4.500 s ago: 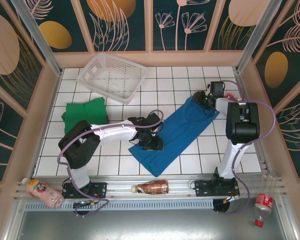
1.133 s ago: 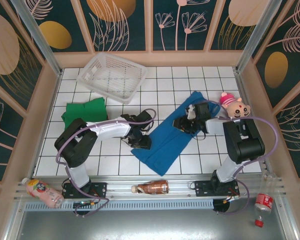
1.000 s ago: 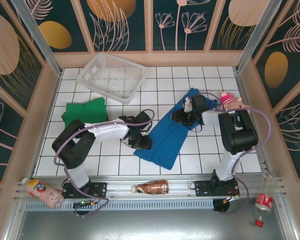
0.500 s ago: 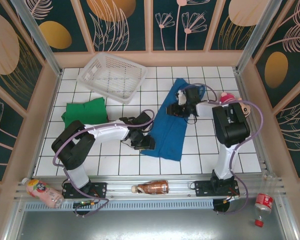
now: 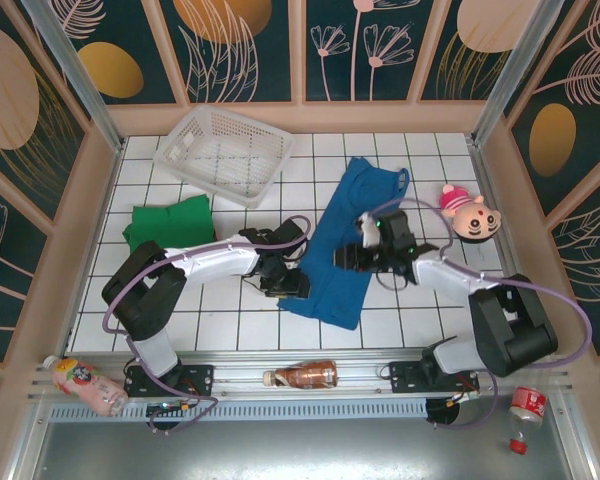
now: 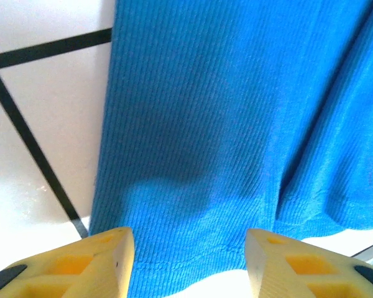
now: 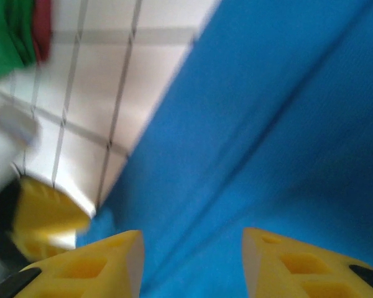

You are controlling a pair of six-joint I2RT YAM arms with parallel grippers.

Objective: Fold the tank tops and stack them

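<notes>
Blue top [image 5: 352, 205] narrower now; left tool [image 6: 188, 236], right tool [image 7: 193, 236] open; plush toy [image 5: 470, 215] nearby.

Motion blurs the right wrist view, where the green tank top [image 7: 3, 37] and maroon tank top [image 7: 43, 25] are cut off at the top-left corner. The blue tank top [image 6: 236, 124] overruns both wrist views' edges.

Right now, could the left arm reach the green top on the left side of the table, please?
Probably yes. The left gripper is open at the edge of the blue top, holding nothing, and the green top lies near that arm with only bare tiles between.
</notes>
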